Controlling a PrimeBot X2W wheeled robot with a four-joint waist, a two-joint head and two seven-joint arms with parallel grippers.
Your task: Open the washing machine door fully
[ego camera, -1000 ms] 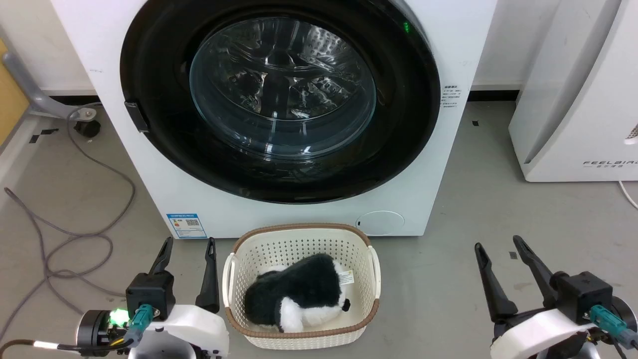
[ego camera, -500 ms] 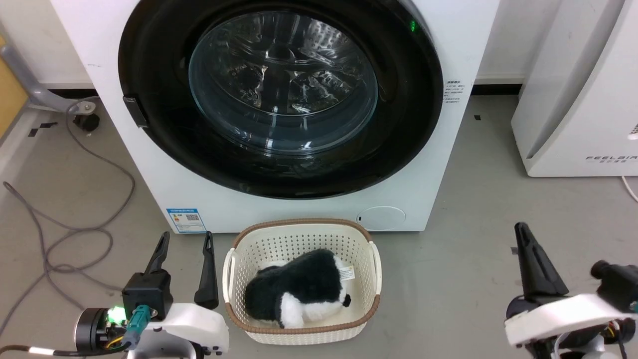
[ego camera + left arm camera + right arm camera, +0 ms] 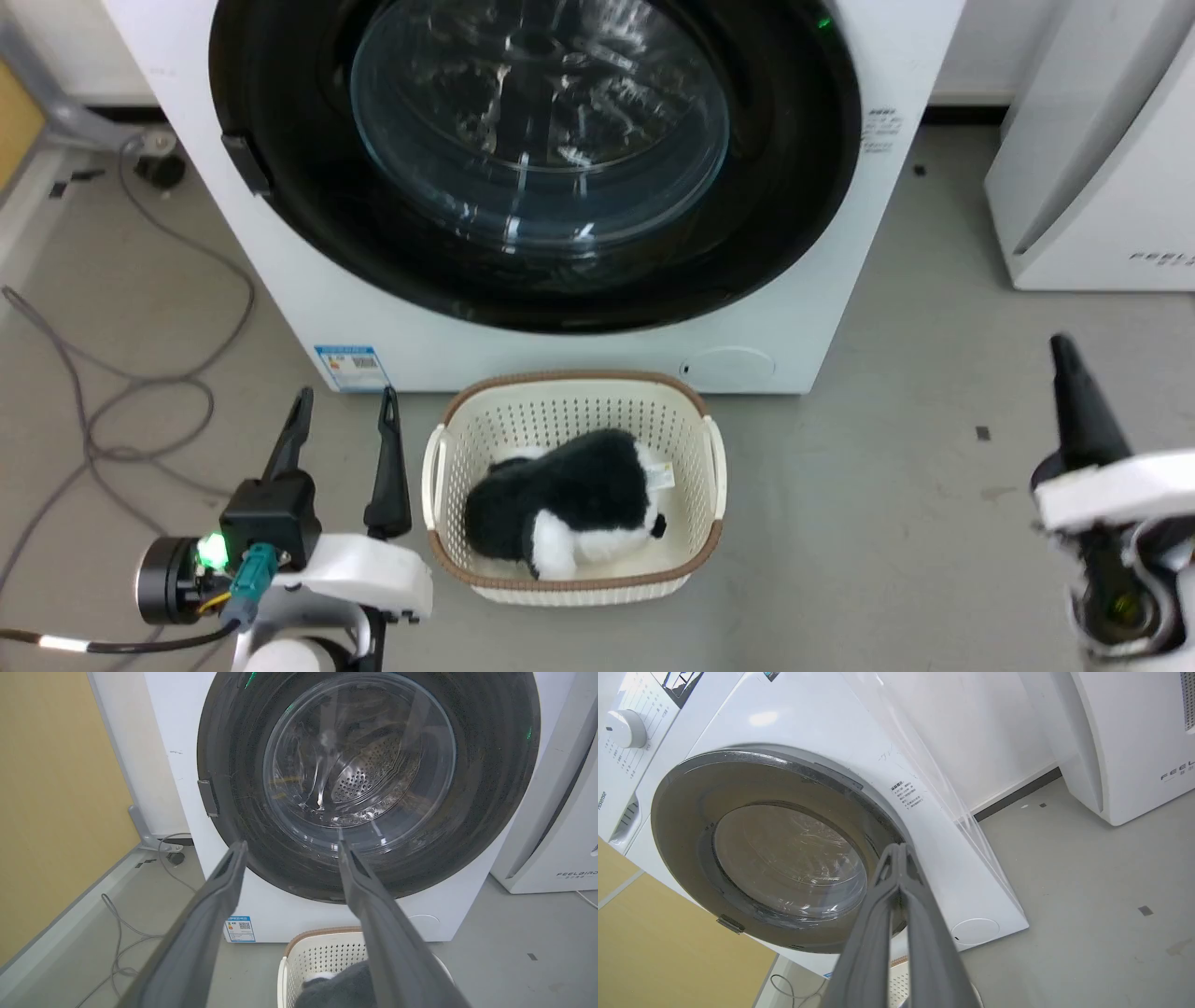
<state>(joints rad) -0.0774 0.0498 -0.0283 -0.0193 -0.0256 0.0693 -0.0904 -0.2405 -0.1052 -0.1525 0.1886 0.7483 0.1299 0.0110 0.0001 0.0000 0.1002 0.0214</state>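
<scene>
Scene at the washing machine (image 3: 784, 308), door shut.
Nearest, the left gripper (image 3: 345, 397) stands wide apart and the right gripper (image 3: 899, 851) is pinched closed, both empty. Between them a white basket (image 3: 569, 378) holds a black-and-white plush toy (image 3: 569, 513). Behind: blue label sticker (image 3: 350, 367), fine print (image 3: 878, 131), "hisense" (image 3: 601, 801) on the panel. The washing machine door (image 3: 775, 233), glossy black around clear glass, lies flush in the front. Rightward, an appliance (image 3: 560, 849) reads FEELBIRD.
</scene>
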